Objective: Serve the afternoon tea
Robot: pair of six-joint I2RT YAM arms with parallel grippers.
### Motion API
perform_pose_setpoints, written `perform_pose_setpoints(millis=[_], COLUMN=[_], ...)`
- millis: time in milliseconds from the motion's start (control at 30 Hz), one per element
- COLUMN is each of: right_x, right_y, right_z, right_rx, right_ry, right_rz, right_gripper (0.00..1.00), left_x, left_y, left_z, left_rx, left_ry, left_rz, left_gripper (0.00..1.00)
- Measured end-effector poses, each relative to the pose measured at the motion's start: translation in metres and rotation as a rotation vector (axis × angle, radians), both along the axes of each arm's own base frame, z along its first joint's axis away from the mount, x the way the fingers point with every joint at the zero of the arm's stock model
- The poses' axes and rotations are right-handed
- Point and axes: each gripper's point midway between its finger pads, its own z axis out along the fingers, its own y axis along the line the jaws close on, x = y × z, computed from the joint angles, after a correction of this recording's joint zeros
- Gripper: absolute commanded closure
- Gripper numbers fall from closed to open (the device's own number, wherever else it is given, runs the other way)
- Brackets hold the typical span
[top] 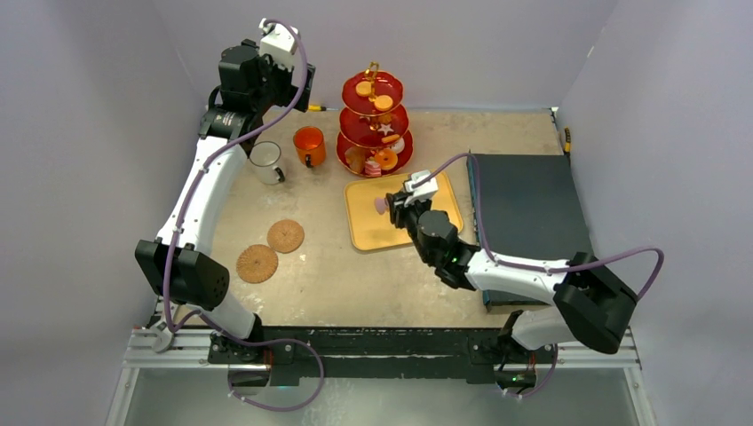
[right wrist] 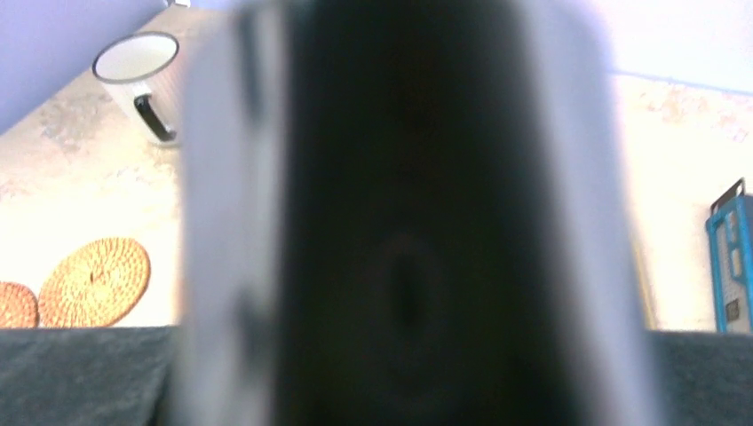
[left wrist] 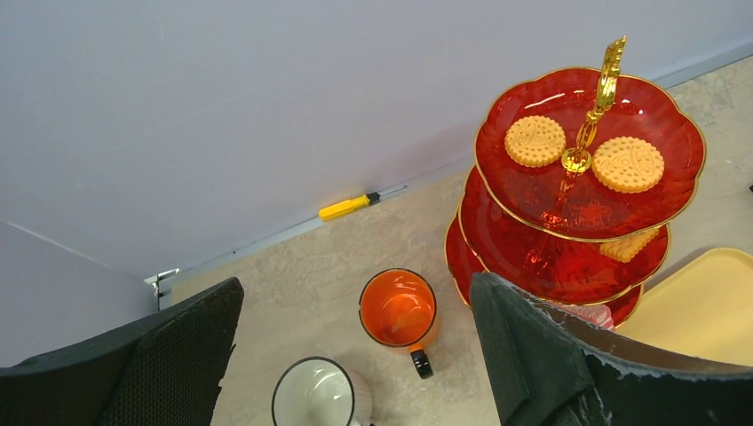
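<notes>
Now | scalloped glossy red stand (left wrist: 568, 209) | round woven coasters (top: 285, 235)

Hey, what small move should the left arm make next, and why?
Probably lower the open left claw toward the orange mug: the claw hangs empty above it, and the mug stands well away from the coasters.

Beige mottled desk (top: 355, 280), yellow rectangular tray (top: 364, 229) at frame centre, dark flat-topped box (top: 528, 209) with teal edge at centre right, yellow-handled screwdriver (left wrist: 344, 207) lying along the rear wall base, pale lilac walls (top: 89, 133) around.
</notes>
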Motion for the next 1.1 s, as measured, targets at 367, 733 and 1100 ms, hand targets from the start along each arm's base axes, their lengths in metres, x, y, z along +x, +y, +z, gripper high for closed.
perform_pose_setpoints(millis=[367, 733, 1100], right_x=[0.08, 0.131, 0.157], right_y=[-0.013, 0.033, 0.048], right_z=[0.111, 0.099, 0.079], right_rx=[0.108, 0.073, 0.105], right_ry=[-0.188, -0.18, -0.203], right_rz=[-0.074, -0.011, -0.047], right_gripper=[0.81, 0.81, 0.79], left_x=[0.0, 0.0, 0.0], left_y=[0.0, 0.0, 0.001], left_z=[0.0, 0.0, 0.0], left_rx=[0.001, 0.003, 0.002], left_ry=[0.0, -0.001, -0.001], left_rz=[0.0, 0.0, 0.0], left_gripper=[0.01, 0.01, 0.01])
